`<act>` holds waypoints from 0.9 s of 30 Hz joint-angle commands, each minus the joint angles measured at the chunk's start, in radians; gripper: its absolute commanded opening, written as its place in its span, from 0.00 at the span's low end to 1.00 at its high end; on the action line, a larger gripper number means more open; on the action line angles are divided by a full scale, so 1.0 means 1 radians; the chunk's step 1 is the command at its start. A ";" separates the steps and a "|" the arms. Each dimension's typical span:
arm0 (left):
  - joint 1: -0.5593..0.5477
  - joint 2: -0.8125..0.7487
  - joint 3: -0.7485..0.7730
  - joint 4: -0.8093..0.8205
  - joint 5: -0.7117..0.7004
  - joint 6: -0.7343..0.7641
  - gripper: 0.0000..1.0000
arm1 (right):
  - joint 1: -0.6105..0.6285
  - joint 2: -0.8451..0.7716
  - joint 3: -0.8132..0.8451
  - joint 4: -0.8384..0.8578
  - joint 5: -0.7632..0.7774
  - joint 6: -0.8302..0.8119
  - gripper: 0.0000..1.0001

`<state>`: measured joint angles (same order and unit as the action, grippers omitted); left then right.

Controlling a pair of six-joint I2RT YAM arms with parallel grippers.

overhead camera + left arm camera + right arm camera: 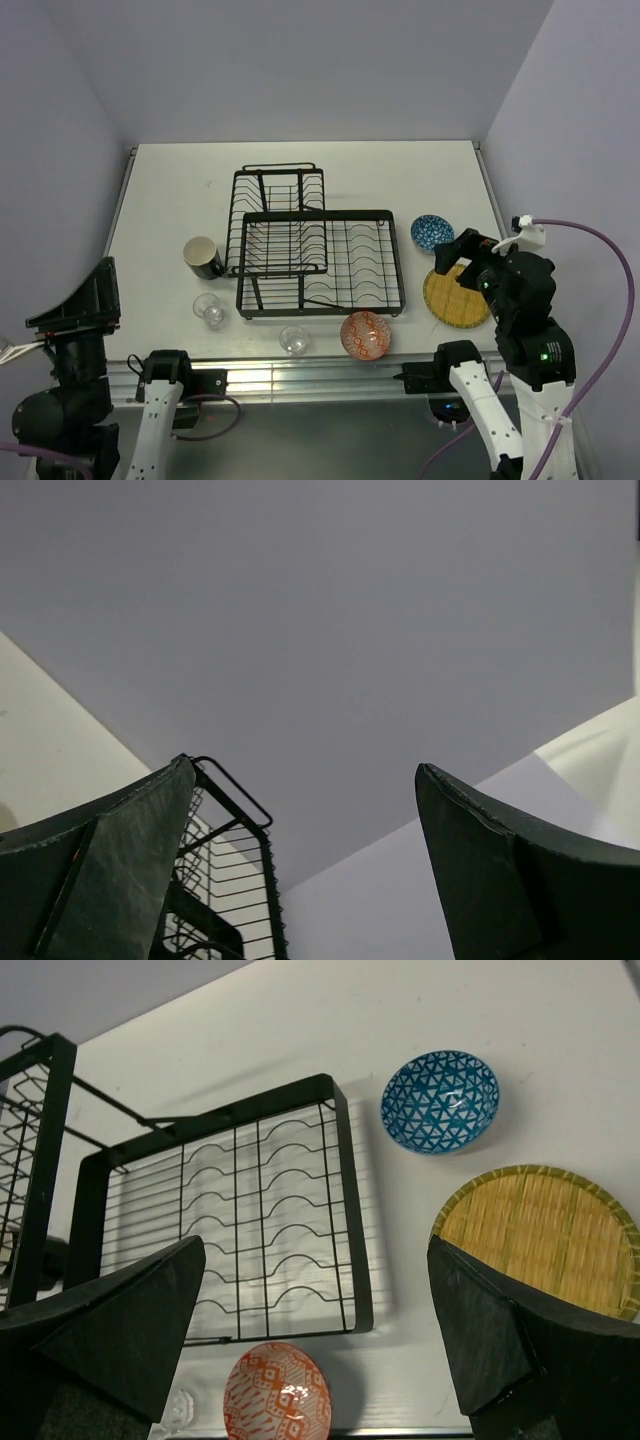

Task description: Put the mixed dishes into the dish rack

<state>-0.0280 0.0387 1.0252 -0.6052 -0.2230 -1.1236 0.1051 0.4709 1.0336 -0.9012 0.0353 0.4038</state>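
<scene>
The black wire dish rack (pixel 320 262) stands mid-table with nothing in it; its right half shows in the right wrist view (pixel 345 1210). The blue patterned bowl (pixel 432 232) (pixel 440 1100) and the yellow plate (pixel 457 297) (pixel 540 1235) lie to its right. The orange-red bowl (pixel 365 334) (pixel 277 1392) and one glass cup (pixel 294 340) sit in front of the rack. The black mug (pixel 203 257) and the other glass cup (pixel 209 309) are at its left. My right gripper (pixel 452 262) (pixel 315 1250) hangs open and empty above the plate's near-left side. My left gripper (pixel 95 285) (pixel 302 766) is open and empty, raised off the table's near-left corner.
Lavender walls close the table at the back and both sides. The rack's raised section (pixel 235 880) shows in the left wrist view against the wall. A metal rail (pixel 300 378) runs along the near edge.
</scene>
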 commanded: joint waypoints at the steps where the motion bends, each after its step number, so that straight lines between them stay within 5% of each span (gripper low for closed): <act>1: -0.001 0.107 0.019 -0.062 0.025 0.100 0.99 | 0.004 -0.003 -0.012 0.063 0.092 0.030 1.00; 9: -0.001 0.260 -0.123 0.125 -0.024 0.179 0.99 | 0.004 0.225 -0.087 0.203 0.170 0.096 1.00; 16: -0.001 0.446 -0.152 0.096 -0.076 0.159 0.92 | -0.024 0.680 0.066 0.216 0.299 0.167 0.98; 21: -0.067 0.646 -0.038 -0.080 -0.156 0.134 0.91 | -0.057 0.816 0.161 0.193 0.253 0.245 0.95; 27: -0.125 0.788 0.030 -0.106 -0.101 0.125 0.85 | -0.171 0.972 0.298 0.111 0.236 0.293 0.88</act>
<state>-0.1150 0.7921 0.9962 -0.6640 -0.3206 -0.9916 -0.0101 1.4040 1.2613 -0.7471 0.2615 0.6514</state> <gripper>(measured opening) 0.865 0.892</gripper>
